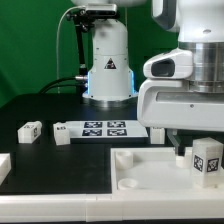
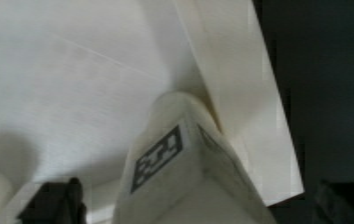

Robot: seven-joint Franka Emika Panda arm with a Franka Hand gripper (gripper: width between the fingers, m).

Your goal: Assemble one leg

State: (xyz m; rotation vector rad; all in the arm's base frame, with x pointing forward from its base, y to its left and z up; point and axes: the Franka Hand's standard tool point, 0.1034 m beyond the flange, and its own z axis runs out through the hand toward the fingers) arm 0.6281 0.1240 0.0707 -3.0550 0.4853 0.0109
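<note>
We see the gripper (image 1: pixel 197 150) low over the white panel (image 1: pixel 140 175) at the front edge of the desk, on the exterior view's right. Its fingers (image 2: pixel 53 200) appear only as dark tips in the wrist view, but they are wide apart and hold nothing yet. One leg (image 1: pixel 207 160) stands on the panel just under the gripper, with a marker face toward the camera; its long axis seems upright. In the wrist view the leg (image 2: pixel 170 160) lies close beside the panel's raised wall (image 2: pixel 227 80). Another leg (image 1: pixel 29 130) rests on the dark desk, near the marker board (image 1: pixel 100 129).
</note>
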